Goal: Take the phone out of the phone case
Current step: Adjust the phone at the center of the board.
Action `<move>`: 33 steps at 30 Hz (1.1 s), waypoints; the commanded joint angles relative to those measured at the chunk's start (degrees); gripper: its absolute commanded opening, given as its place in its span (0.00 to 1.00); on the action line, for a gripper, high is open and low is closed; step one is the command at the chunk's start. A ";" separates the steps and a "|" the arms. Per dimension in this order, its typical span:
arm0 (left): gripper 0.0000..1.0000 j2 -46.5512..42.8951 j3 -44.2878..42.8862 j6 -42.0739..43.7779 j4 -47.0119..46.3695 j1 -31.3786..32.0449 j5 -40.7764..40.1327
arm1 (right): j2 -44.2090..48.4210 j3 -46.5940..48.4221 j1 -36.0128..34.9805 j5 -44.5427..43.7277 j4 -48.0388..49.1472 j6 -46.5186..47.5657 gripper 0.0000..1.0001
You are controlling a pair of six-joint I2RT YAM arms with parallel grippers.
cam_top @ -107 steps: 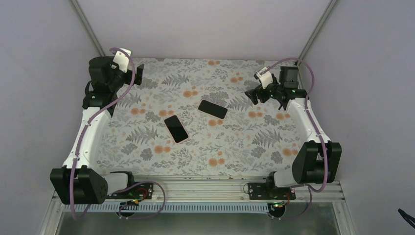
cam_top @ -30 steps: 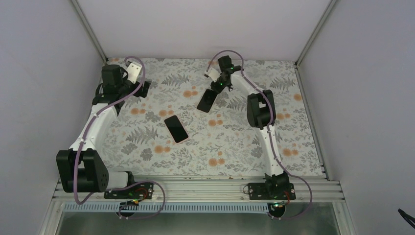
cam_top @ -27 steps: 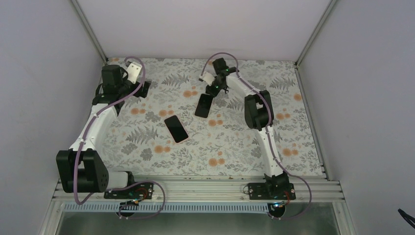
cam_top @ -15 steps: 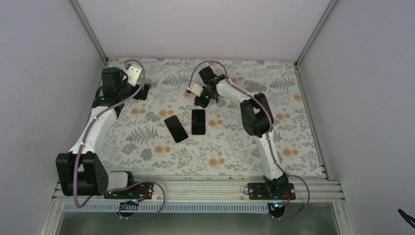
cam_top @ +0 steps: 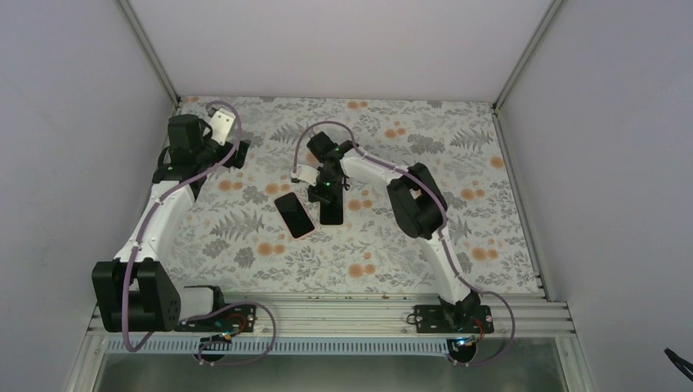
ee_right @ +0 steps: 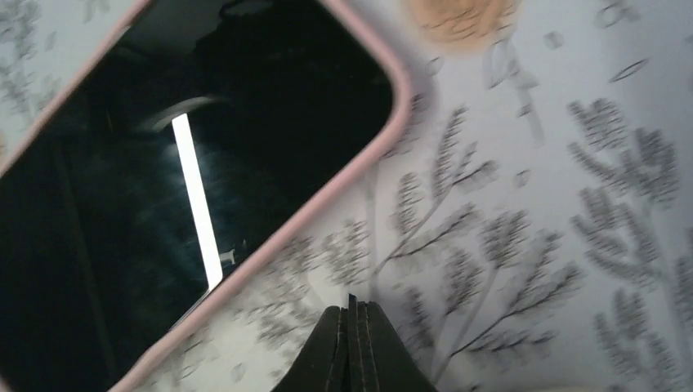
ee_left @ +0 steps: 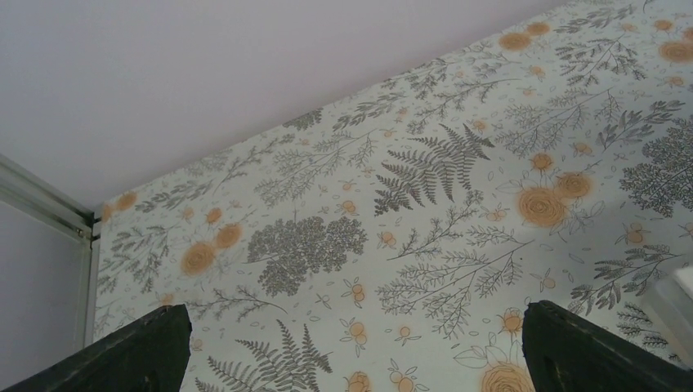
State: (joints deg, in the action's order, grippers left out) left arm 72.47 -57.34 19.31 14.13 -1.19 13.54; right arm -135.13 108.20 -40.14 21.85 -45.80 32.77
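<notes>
Right gripper [ee_right: 353, 339]: fingers pressed together, holding nothing, tip low over the floral mat [cam_top: 458, 163]. Just beside it lies the phone [ee_right: 163, 180], flat mid-table, inside its pink case [ee_right: 327, 198]. A cased black handset [cam_top: 332, 214] lies alongside. Left gripper [ee_left: 359, 359]: jaws wide apart, far-left.

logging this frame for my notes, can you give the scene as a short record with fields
cased phone: screen up, in pink case, flat on floral cloth
black phone: flat beside it
right gripper: shut, holding nothing, tips over the cloth by the case edge
left gripper: open, empty, far-left part of the cloth
phone out of case: not yet
</notes>
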 commanded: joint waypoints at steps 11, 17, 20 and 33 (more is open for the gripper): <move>1.00 -1.99 2.86 0.89 -1.02 -0.41 0.39 | 16.08 -21.17 -0.60 -6.13 -3.55 0.48 0.04; 1.00 -1.45 2.93 0.65 -1.11 -0.37 1.66 | 21.87 -29.19 2.96 -14.01 0.42 -1.07 0.04; 1.00 -1.77 2.98 0.93 -0.97 -0.39 1.84 | 25.76 -30.91 4.45 -12.42 1.19 0.48 0.08; 1.00 -3.08 2.77 2.40 0.39 -0.45 4.82 | 35.39 -33.29 8.08 -9.06 7.67 19.27 1.00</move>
State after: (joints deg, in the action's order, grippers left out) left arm 70.00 -54.02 20.86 14.00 -1.41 16.16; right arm -99.35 76.07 -34.54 10.28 -41.65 40.88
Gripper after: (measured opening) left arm 0.999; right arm 0.997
